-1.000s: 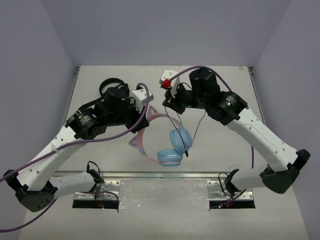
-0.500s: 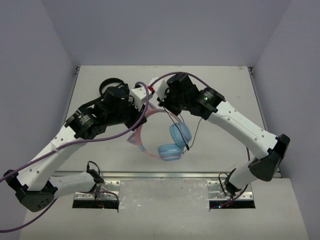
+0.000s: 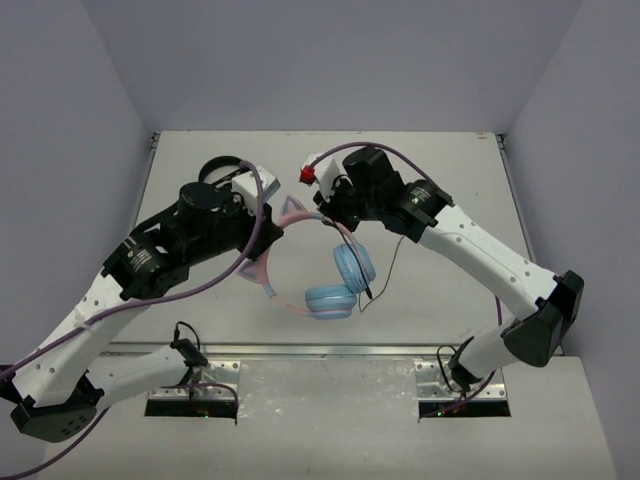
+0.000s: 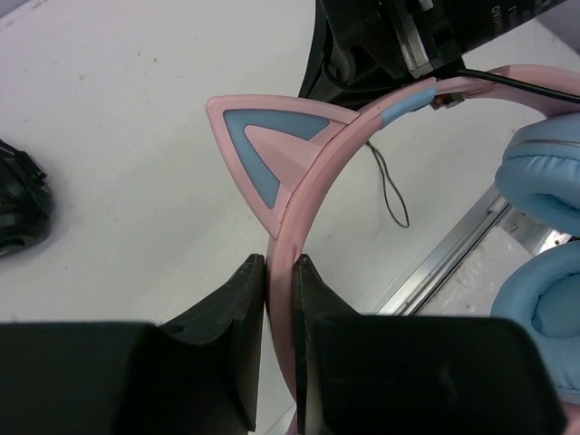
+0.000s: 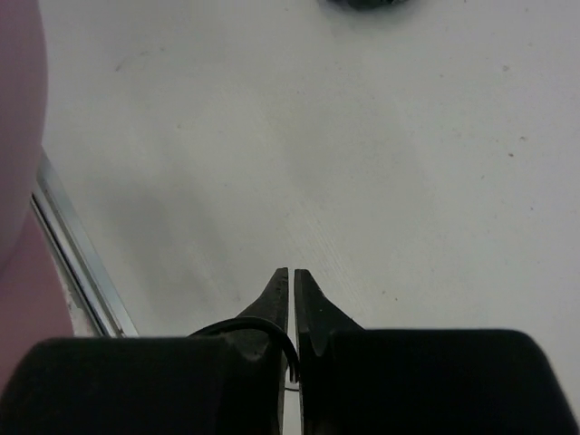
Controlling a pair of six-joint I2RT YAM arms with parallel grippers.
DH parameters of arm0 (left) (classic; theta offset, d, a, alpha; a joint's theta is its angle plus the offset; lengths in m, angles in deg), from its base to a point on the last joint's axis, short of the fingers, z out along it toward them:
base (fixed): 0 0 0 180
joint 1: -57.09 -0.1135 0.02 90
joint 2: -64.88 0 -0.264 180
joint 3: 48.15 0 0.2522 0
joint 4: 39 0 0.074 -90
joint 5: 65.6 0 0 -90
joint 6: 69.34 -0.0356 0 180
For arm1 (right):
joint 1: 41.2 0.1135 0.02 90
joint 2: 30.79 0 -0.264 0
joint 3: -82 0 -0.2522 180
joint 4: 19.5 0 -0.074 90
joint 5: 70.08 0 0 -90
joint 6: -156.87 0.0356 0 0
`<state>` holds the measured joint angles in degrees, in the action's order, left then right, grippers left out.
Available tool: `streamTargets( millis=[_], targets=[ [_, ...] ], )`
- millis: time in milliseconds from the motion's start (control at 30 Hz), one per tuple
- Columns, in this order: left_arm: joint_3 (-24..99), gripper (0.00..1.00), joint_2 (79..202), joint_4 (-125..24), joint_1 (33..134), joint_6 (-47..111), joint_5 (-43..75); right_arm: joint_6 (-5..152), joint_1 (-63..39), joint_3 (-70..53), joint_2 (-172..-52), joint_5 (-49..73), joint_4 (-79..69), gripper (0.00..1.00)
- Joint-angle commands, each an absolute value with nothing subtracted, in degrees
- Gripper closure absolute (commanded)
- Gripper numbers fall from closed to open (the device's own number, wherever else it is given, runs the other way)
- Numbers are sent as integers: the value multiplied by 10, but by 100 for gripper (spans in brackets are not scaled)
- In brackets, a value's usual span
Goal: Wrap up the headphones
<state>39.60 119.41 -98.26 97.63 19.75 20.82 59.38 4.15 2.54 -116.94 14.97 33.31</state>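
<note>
— Above the counter (image 3: 450,170) centre, what is changing?
— The left tool (image 4: 279,263) is clamping the headphones (image 3: 352,266) by the headband (image 4: 326,172) and drifting toward nine o'clock. The right tool (image 5: 286,272) is pinching the cable (image 5: 240,324), likely starting a wrap.

You have two pairs of headphones: one pink-and-blue pair (image 3: 330,300) and one black pair (image 3: 215,168). Two arms, one table (image 3: 450,160).

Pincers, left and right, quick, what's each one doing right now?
Left pincer: closed on the pink cat-eared headphones with light-blue earcups, at the headband.
Right pincer: closed on the headphones' thin black cable.
</note>
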Motion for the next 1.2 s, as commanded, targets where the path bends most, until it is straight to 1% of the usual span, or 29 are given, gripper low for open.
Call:
streamTargets(
  millis=[0, 133, 200, 300, 333, 400, 500, 533, 567, 667, 767, 867, 900, 933, 1000, 1033, 1100, 1133, 1167],
  targets=[
    [410, 100, 1167, -794, 981, 275, 168, 647, 20, 1, -1146, 45, 230, 94],
    [401, 100, 1152, -771, 981, 302, 171, 709, -4, -39, -1124, -12, 136, 85],
    [401, 100, 1147, -769, 981, 308, 175, 734, -13, -51, -1115, -32, 108, 80],
    [406, 100, 1145, -773, 981, 313, 186, 759, -15, -63, -1112, -49, 73, 74],
    [413, 100, 1145, -775, 981, 316, 195, 765, -16, -71, -1110, -56, 54, 68],
    [422, 100, 1144, -776, 981, 322, 207, 787, -18, -85, -1106, -64, 31, 64],
    [446, 100, 1143, -776, 981, 337, 227, 832, -23, -122, -1102, -86, -33, 54],
    [467, 100, 1149, -789, 981, 340, 234, 845, -23, -138, -1102, -94, -67, 45],
    [480, 100, 1155, -798, 981, 341, 238, 873, -23, -146, -1105, -100, -89, 41],
    [525, 100, 1174, -826, 981, 345, 241, 929, -23, -166, -1124, -123, -168, 32],
    [553, 100, 1188, -844, 981, 355, 258, 969, -23, -162, -1156, -139, -223, 28],
    [595, 100, 1203, -874, 981, 362, 284, 996, -23, -158, -1180, -146, -259, 28],
    [617, 100, 1212, -881, 981, 366, 297, 999, -23, -160, -1184, -148, -266, 29],
    [628, 100, 1217, -897, 981, 372, 327, 1006, -23, -162, -1191, -149, -276, 36],
    [660, 100, 1225, -910, 981, 391, 369, 1011, -23, -174, -1197, -155, -294, 45],
    [668, 100, 1228, -918, 981, 401, 413, 1022, -22, -180, -1202, -159, -302, 48],
    [683, 100, 1234, -922, 981, 428, 457, 1039, -22, -205, -1204, -169, -324, 52],
    [696, 100, 1238, -928, 981, 438, 503, 1060, -19, -218, -1205, -186, -361, 52],
    [705, 100, 1244, -933, 981, 453, 523, 1068, -16, -231, -1205, -194, -383, 52]
  ],
)
